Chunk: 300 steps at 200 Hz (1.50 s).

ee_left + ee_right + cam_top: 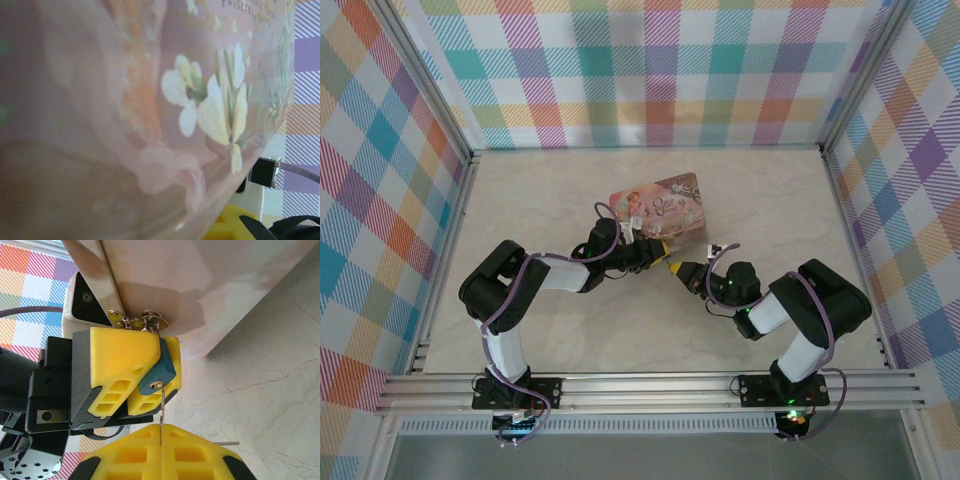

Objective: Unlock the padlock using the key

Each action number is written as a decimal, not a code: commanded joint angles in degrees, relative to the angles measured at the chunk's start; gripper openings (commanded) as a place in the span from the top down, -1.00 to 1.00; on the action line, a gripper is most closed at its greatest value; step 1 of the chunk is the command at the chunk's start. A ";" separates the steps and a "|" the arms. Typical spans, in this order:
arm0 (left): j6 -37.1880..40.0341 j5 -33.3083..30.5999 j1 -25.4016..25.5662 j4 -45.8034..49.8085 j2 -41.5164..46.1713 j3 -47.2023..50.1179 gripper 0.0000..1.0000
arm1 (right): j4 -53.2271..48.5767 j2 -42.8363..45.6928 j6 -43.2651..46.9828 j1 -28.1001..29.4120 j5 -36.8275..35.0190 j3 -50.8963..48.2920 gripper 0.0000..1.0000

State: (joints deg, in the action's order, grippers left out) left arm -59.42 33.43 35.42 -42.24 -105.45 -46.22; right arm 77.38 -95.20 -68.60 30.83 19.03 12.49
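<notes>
Plaid walls (pixel 650 70) enclose a pale marbled table (pixel 540 210), where a pink printed tin (pixel 660 207) lies near the middle. Just in front of it the left hand (pixel 150 374) is clamped on the padlock (pixel 159 369), whose dark teal body sits between yellow fingers (pixel 117 357) beside the tin's metal hasp (pixel 145 320). The right hand (pixel 161 429) is pinched tight on the key (pixel 161 407), whose thin shaft reaches up to the padlock's brass keyhole.
</notes>
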 commanded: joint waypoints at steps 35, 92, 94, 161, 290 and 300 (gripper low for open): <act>-2.90 3.13 -0.18 -3.56 0.03 1.04 0.66 | 3.21 1.48 -0.28 0.28 -0.67 1.31 1.00; -2.98 2.96 -0.18 -3.92 -0.06 1.24 0.66 | 3.21 1.92 -0.22 0.28 -0.50 1.22 1.00; -2.98 3.00 -0.22 -3.97 -0.10 1.24 0.66 | 3.21 1.90 -0.26 0.26 -0.49 1.15 1.00; -4.08 3.57 -0.11 -5.53 -0.34 0.87 0.66 | 3.21 0.89 -0.95 0.24 -1.75 2.44 1.00; -6.54 4.19 -0.09 -11.29 -0.81 1.97 0.67 | 3.23 -2.02 -14.06 0.28 -7.95 2.58 1.00; -6.58 4.27 -0.09 -11.45 -0.90 1.93 0.67 | 3.24 -1.70 -14.50 0.27 -7.97 2.42 1.00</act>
State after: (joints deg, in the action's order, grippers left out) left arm -63.88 33.12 34.61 -48.88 -106.26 -45.08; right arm 78.19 -97.69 -80.58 31.16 15.05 14.79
